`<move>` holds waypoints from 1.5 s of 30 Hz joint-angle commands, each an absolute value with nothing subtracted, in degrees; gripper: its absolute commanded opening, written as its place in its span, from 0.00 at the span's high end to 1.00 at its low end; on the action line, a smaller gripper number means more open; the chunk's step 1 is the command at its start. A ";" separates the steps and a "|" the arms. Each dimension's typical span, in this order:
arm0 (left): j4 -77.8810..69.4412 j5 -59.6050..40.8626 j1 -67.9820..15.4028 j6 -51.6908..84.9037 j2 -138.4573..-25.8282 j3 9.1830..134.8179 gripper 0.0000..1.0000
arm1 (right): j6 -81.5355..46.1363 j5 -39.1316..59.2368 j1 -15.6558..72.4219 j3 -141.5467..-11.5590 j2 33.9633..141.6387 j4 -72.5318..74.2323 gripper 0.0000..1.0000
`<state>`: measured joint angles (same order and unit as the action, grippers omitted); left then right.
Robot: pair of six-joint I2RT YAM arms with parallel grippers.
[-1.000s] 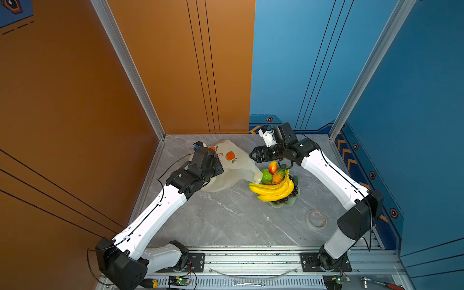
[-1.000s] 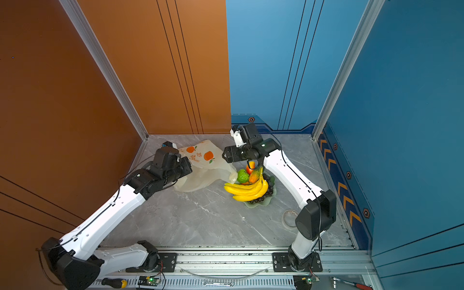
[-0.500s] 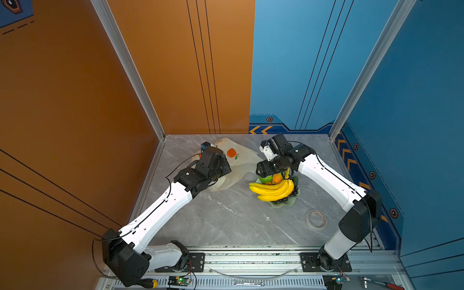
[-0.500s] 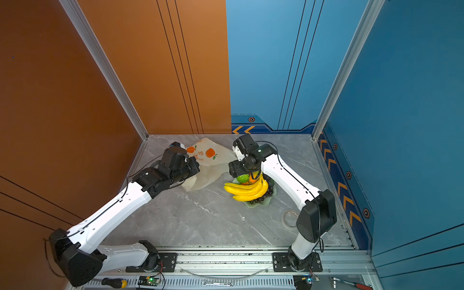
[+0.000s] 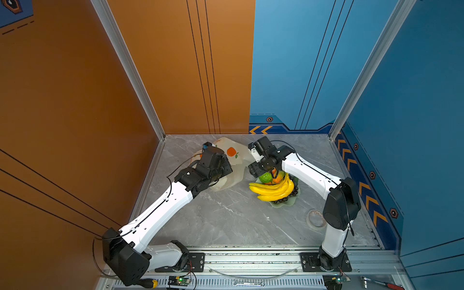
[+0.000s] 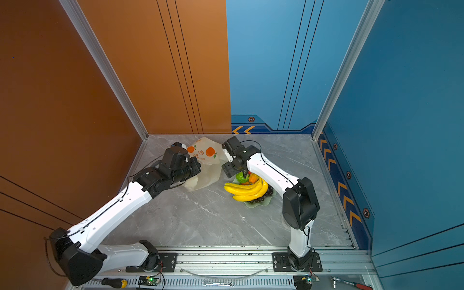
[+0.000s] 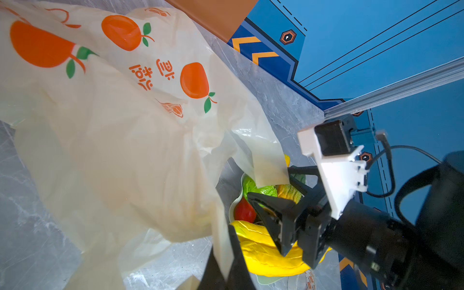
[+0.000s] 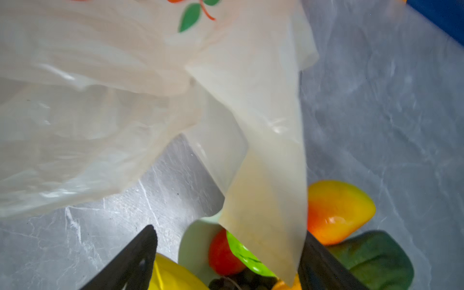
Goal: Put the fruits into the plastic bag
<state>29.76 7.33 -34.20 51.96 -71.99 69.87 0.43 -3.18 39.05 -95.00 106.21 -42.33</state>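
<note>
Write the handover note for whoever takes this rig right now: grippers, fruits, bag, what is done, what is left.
Left gripper: jaws shut on an edge strip of the plastic bag.
Right gripper: jaws open, low over the fruits, holding nothing; a flap of the bag hangs between the jaws.
Fruits: piled in the pale green dish beside the bag, banana bunch on top.
Done: bag gripped. No fruit shows inside it.
Left: move every fruit from dish to bag.
</note>
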 commanded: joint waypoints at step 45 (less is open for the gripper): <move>31.67 0.88 -33.25 55.71 -64.77 66.56 1.00 | -16.70 -1.58 25.53 -99.53 94.10 -44.96 0.23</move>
